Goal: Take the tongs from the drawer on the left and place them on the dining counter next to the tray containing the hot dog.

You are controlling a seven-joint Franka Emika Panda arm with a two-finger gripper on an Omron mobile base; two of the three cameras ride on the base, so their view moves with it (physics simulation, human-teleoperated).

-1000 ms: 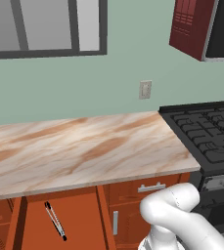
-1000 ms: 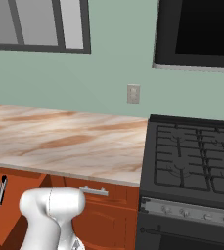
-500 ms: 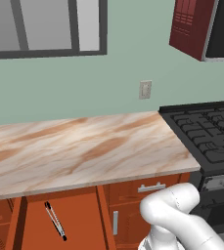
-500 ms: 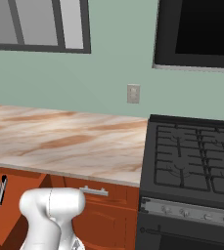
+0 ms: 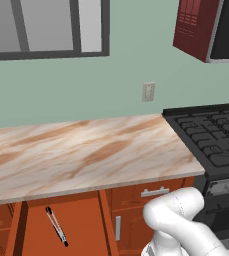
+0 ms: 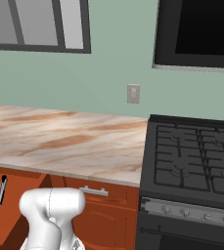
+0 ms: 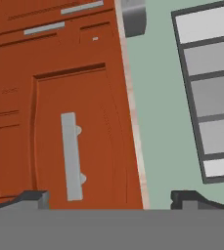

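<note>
The thin silver-grey metal tongs with black tips [image 5: 56, 226] lie flat on the floor of the wide, shallow red-brown wooden drawer [image 5: 81, 220], which stands pulled out below the left part of the beige, brown-veined stone table [image 5: 86, 155] along the wall. They run slantwise, one end far and to the left, the other nearer and to the right, and nothing touches them. From the right base view the tongs [image 6: 1, 192] show at the far left edge, just under the table's [image 6: 69, 144] front lip.

The pincer [image 7: 109, 199] is open, its two dark fingertips [image 7: 33, 198] standing wide apart with nothing between them. It faces a red-brown panelled cabinet door [image 7: 59, 122] with a flat silver bar handle [image 7: 71, 156].

To the right of the table sits a black gas stove [image 5: 213, 145] with grates. A white wall outlet [image 5: 148, 92] is on the pale green wall above the table, and a dark-framed window [image 5: 46, 27] is higher to the left.
</note>
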